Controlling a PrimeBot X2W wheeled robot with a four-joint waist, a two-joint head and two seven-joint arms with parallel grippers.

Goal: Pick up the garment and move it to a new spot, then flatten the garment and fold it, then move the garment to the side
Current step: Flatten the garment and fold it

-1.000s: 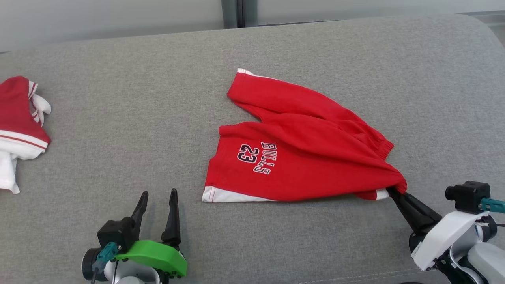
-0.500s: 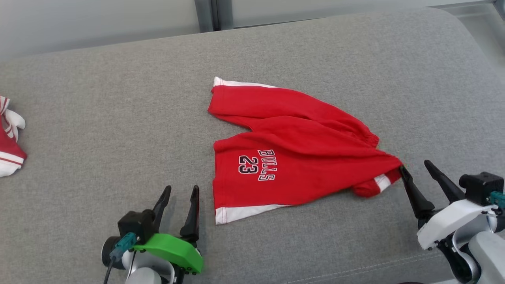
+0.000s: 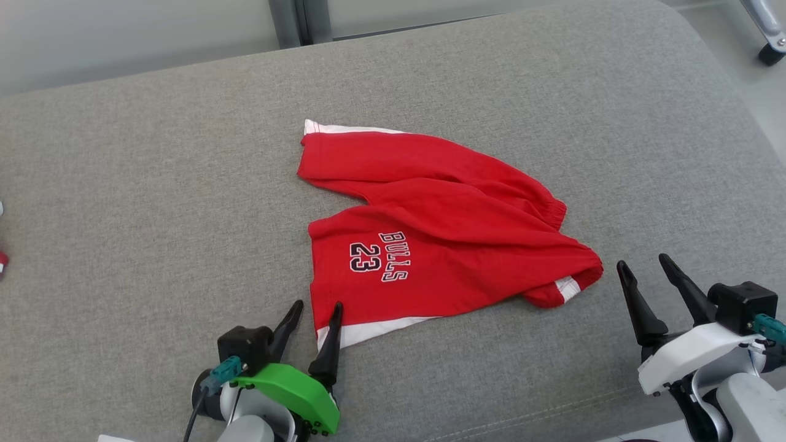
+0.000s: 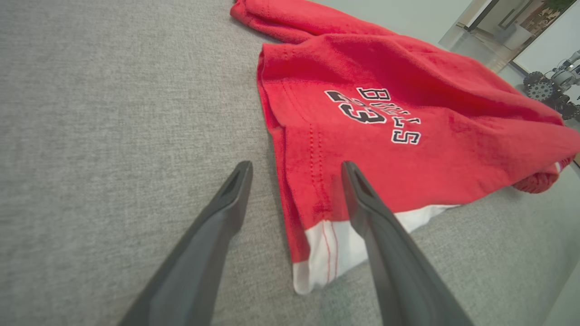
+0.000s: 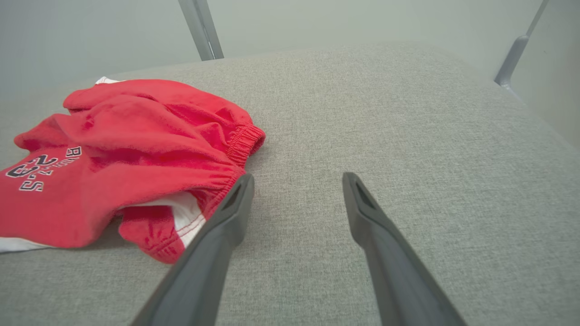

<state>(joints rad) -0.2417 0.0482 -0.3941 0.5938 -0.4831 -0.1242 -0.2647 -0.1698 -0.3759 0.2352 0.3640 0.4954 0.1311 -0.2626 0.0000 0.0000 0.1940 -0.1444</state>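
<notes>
The red shorts (image 3: pixel 442 233) lay crumpled on the grey cushion (image 3: pixel 153 184), their long axis running from the white hems to the bunched waistband. The left gripper (image 3: pixel 317 304), fingers wide, straddled the shorts' near hem corner. The right gripper (image 3: pixel 642 260), also wide and empty, sat just beside the waistband end.

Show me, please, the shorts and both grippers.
shorts (image 3: pixel 442 245), head view, middle of the red fabric.
left gripper (image 3: pixel 317 304), head view, midway between its fingers.
right gripper (image 3: pixel 642 260), head view, midway between its fingers.
</notes>
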